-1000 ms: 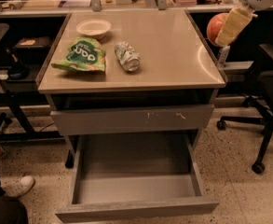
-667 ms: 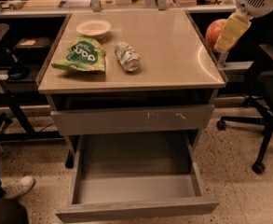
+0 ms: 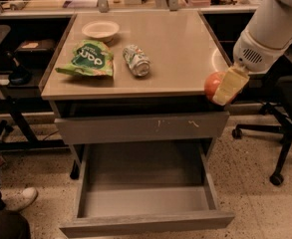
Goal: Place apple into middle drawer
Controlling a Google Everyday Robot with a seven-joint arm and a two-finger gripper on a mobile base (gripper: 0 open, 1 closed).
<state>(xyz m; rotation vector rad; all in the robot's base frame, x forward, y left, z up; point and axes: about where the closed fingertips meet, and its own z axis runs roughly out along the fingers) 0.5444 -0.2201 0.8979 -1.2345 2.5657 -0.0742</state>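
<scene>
- Speckled flooring (image 3: 257,210) surrounds a grey cabinet with a smooth tan top (image 3: 183,49); desks and clutter fill the far background.
- On the far left of the top sits a shallow white bowl (image 3: 100,30).
- Near the bowl, towards the front, lies a green snack bag (image 3: 85,59), flat on the surface.
- Just right of the bag, a silver-green drink can (image 3: 136,60) lies on its side, apart from the bag.
- Below the top, a grey drawer front with small white scratches (image 3: 140,127) is pushed nearly in.
- Under it, the middle drawer (image 3: 148,224) is pulled out towards the near side, its flat tray and low side walls on show.
- The white robot arm (image 3: 272,29) reaches in from the upper right.
- The gripper (image 3: 224,87) hangs at the right near corner of the top, just off its edge, above and to the right of the open drawer.
- Its yellowish fingers (image 3: 231,83) are clamped on the apple (image 3: 213,83), which is held in the air beside the cabinet corner.
- A black office chair base (image 3: 277,133) stands on the right.
- A white shoe (image 3: 21,197) shows at the near left.
</scene>
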